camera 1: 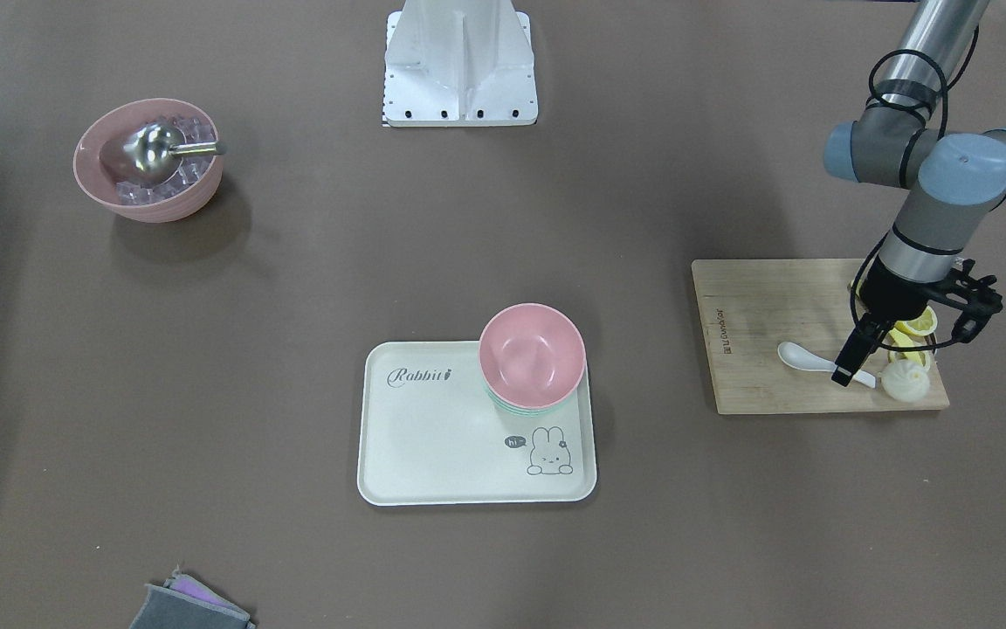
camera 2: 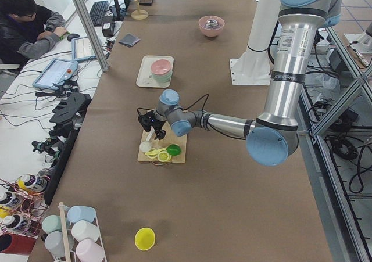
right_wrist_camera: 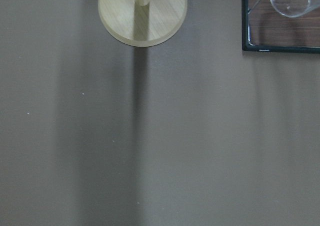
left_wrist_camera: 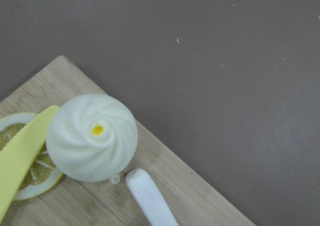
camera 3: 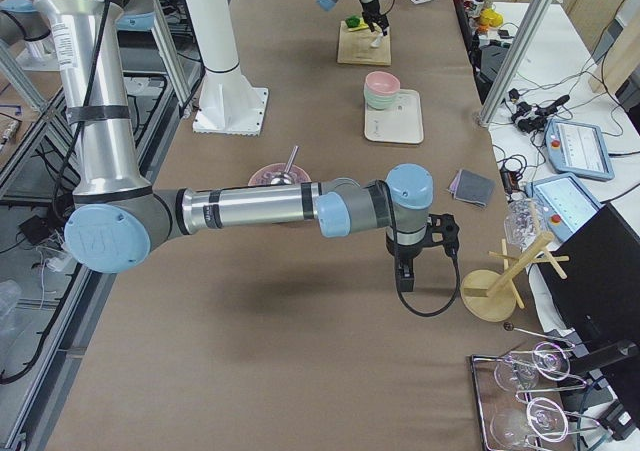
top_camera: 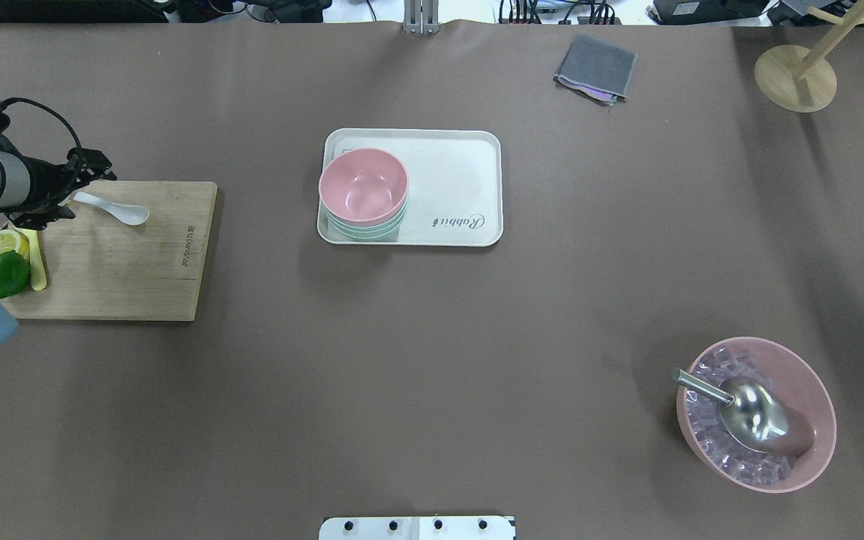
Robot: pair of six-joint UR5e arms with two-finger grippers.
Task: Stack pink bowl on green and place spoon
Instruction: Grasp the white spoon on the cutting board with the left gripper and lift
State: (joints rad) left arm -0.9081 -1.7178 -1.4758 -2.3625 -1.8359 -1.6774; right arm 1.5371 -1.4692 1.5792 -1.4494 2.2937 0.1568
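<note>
**A:** Where did things stand, and what could have gone wrong?

**B:** The small pink bowl [camera 1: 531, 354] already sat nested in the mint-green bowl [top_camera: 363, 232], at a corner of the rabbit tray [camera 1: 433, 437]. The white soup spoon [camera 1: 804, 356] lay flat on the cutting board [camera 1: 765, 306]. The left gripper [camera 1: 845, 376] was over the middle of its handle. Its fingers were spread, not pinching the handle. The handle was glossy and tapered, so a hold there might have let the spoon swivel or slip. The steamed bun [camera 1: 905, 382] sat just beside the handle and could have been nudged.

**A:** And the right gripper [camera 3: 405, 271]?

**B:** It hung well apart from the task, and I could not tell if it was open.

**A:** Counts?

**B:** One small pink bowl. At least one green bowl, though the layered rims left the exact number unclear. One spoon, one tray, one board and one bun. Also one larger pink bowl [camera 1: 197, 199] holding ice cubes and one steel scoop [camera 1: 149, 150].
</note>
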